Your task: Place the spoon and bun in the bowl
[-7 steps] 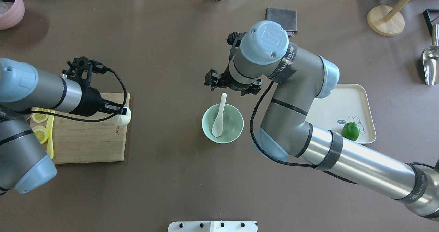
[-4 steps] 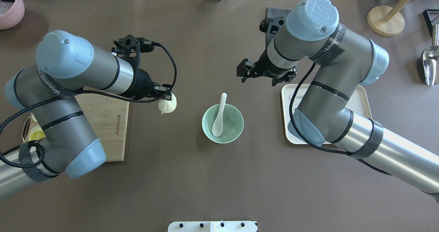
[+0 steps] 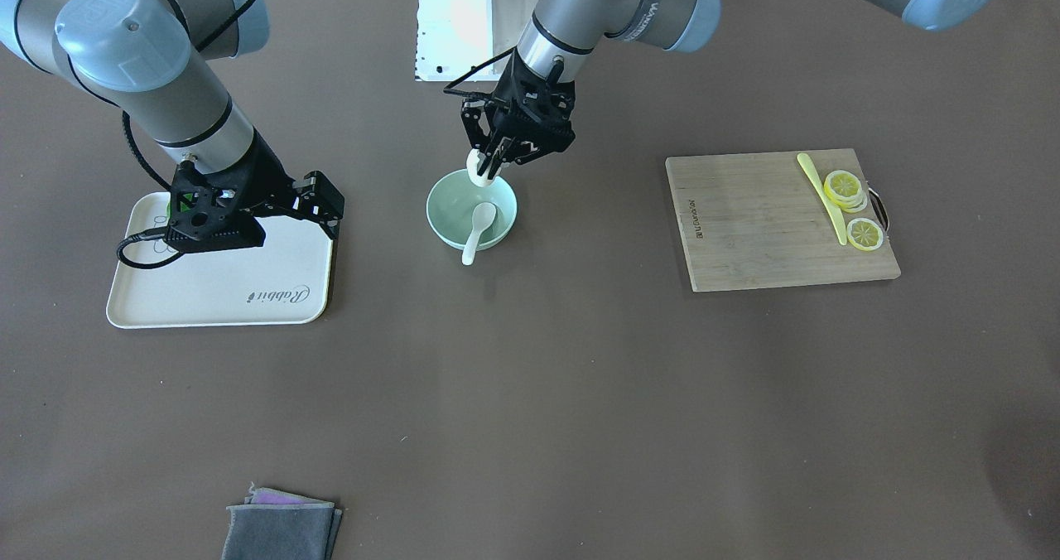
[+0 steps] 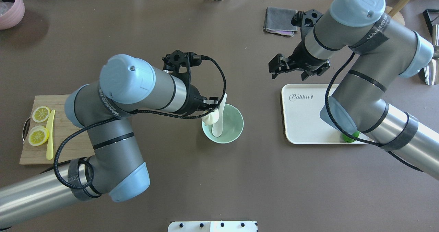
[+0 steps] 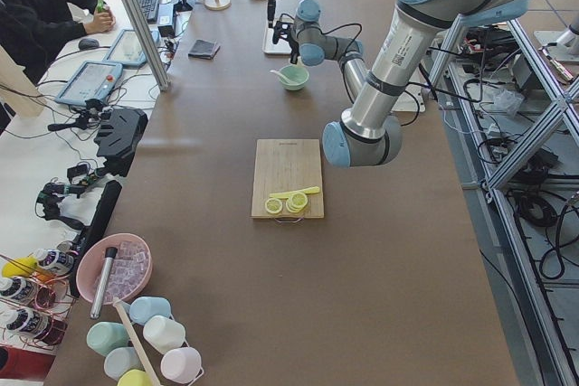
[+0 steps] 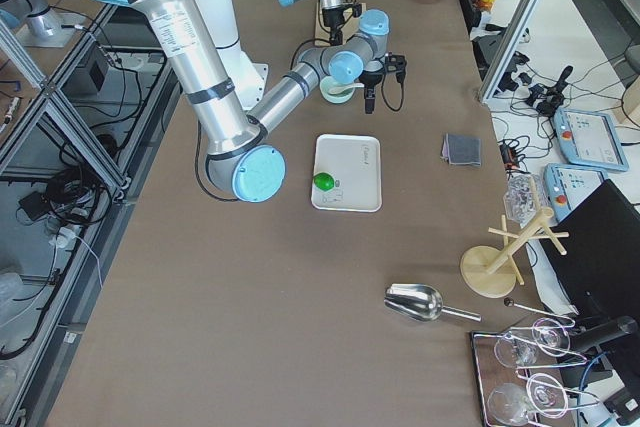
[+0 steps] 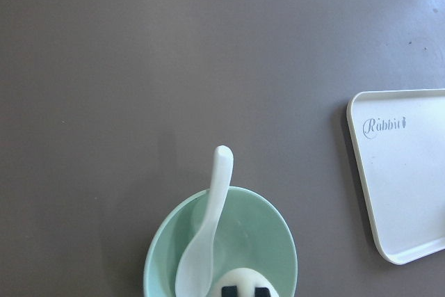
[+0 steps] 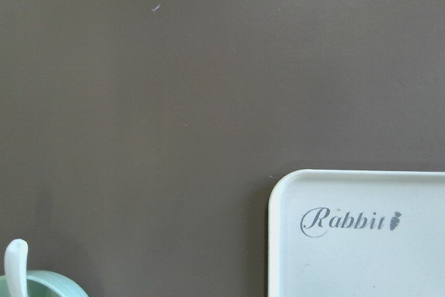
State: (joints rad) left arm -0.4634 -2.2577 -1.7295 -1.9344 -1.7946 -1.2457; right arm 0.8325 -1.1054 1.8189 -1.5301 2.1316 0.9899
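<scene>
Spoon point(image 4: 218, 127) in bowl point(image 4: 239, 122), bun point(image 4: 209, 117) over its left rim, tray point(image 4: 301, 118) right, cutting board point(image 4: 34, 154) far left.

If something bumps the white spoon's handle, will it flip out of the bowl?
Maybe. The spoon leans on the bowl rim with its handle poking out, so a bump could probably lever it up. It looks stiff and glossy, so it'd likely slide, not bend.

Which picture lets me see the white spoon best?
The left wrist view: the spoon is close, scoop in the bowl, handle over the rim. Front-facing shows it smaller; overhead, the bun covers part; right wrist, only the tip; side views, a speck.
</scene>
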